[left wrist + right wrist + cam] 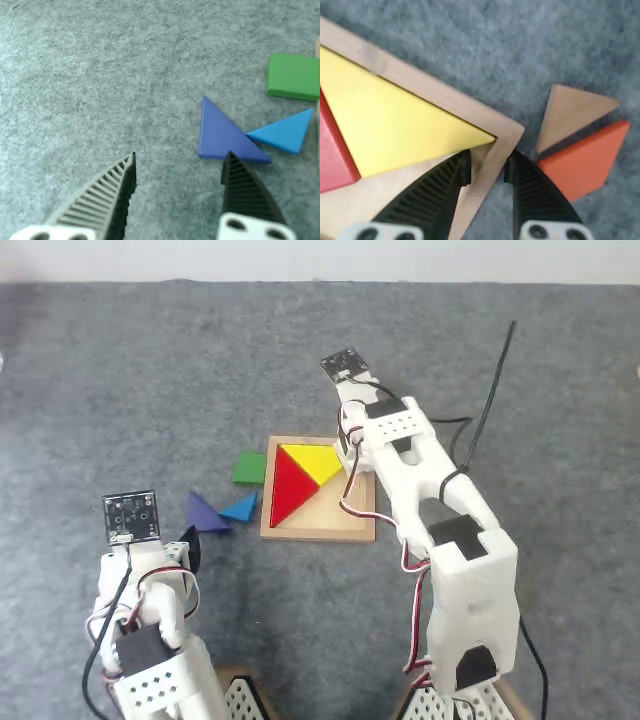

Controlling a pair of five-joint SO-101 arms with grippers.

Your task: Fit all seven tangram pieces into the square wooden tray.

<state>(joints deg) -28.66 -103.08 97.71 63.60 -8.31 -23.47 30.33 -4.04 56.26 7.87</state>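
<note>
The square wooden tray [340, 518] lies mid-table and holds a red triangle [288, 492] and a yellow triangle [315, 461]. Left of it on the carpet lie a green square [249, 468], a light blue triangle [240, 507] and a dark blue triangle [205, 512]. My left gripper [181, 161] stands open just short of the dark blue triangle [220, 135], one fingertip at its edge. My right gripper [489, 159] straddles the tray's rim [420, 85] near a corner, by the yellow triangle [395, 130], its fingers closed against the rim. Beyond that corner lie a tan triangle [570, 112] and an orange piece [585, 155].
Grey carpet covers the whole table. The right arm [440, 520] stretches over the tray's right side and hides the carpet there. The green square [294, 76] and light blue triangle [285, 132] lie past the dark blue one, toward the tray.
</note>
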